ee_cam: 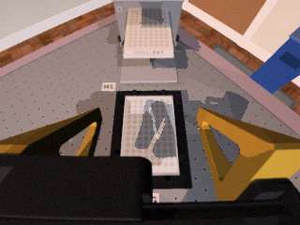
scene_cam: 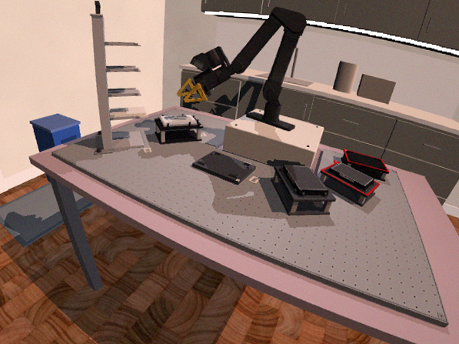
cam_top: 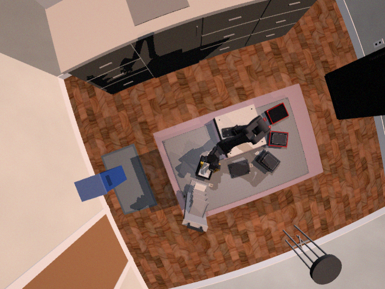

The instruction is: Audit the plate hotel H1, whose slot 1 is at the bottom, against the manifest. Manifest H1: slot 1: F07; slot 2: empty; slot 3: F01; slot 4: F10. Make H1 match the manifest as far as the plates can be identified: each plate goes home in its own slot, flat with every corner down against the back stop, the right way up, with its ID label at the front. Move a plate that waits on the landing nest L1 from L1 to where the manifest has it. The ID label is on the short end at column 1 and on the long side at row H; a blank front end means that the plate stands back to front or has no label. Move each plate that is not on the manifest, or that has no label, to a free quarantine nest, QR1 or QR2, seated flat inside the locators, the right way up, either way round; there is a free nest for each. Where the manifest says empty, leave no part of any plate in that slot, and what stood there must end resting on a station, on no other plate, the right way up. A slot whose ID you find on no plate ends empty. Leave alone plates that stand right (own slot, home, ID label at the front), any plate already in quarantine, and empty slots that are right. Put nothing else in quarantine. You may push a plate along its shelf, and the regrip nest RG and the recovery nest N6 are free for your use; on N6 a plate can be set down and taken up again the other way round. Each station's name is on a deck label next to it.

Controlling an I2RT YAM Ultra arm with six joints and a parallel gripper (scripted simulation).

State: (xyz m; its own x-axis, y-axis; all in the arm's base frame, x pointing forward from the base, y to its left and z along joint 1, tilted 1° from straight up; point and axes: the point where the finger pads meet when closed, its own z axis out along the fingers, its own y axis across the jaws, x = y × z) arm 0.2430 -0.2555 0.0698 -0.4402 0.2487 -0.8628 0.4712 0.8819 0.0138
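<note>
The plate hotel H1 (scene_cam: 103, 80) stands at the table's left end, and it also shows in the wrist view (ee_cam: 146, 28). A pale plate (ee_cam: 142, 39) (scene_cam: 127, 110) lies in its bottom slot; the upper shelves look bare from the side. A white plate (ee_cam: 151, 136) (scene_cam: 178, 124) sits flat on a raised black nest just in front of the hotel. My gripper (ee_cam: 149, 112) (scene_cam: 192, 90) is open and empty. It hovers well above this plate, with the yellow fingers on either side of it in the wrist view. The plate's labels are too small to read.
A flat dark nest (scene_cam: 224, 165) lies mid-table. A raised nest carries a dark plate (scene_cam: 303, 182). Of two red-rimmed nests, one (scene_cam: 348, 176) holds a dark plate and the other (scene_cam: 366, 159) looks bare. The arm's pedestal (scene_cam: 271, 142) stands behind them.
</note>
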